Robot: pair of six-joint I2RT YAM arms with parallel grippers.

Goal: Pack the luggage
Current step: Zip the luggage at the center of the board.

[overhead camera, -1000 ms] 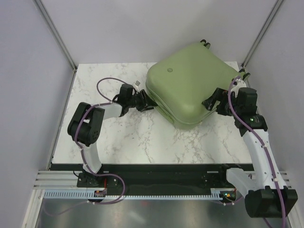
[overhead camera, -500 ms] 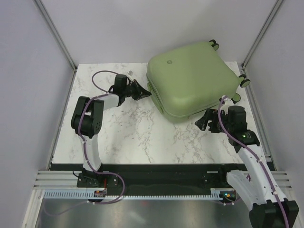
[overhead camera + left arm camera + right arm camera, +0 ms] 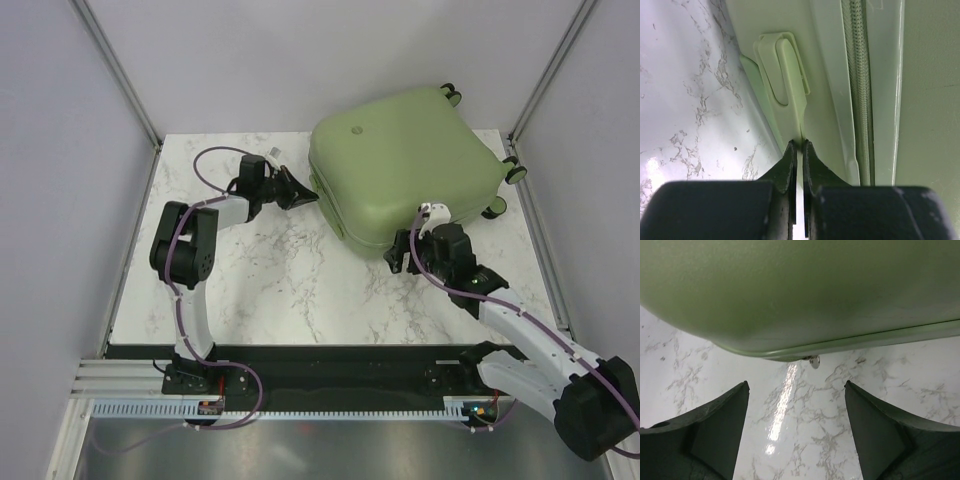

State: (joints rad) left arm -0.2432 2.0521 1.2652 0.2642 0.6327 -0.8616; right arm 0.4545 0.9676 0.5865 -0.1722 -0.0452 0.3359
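Now the left end effector (image 3: 800,146) has closed at the handle (image 3: 788,75) of the luggage (image 3: 400,165), and the open right end effector (image 3: 796,392) has shifted to its near edge on the table (image 3: 280,290), probably for zipping.

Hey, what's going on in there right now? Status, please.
Left gripper shut, tips at side handle. Right gripper open, facing suitcase edge. Suitcase closed, lying flat. Nothing blocking.

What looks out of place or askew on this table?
The luggage lies skewed on the table, its far wheeled corner jutting past the back edge. Nothing looks spilled or damaged.
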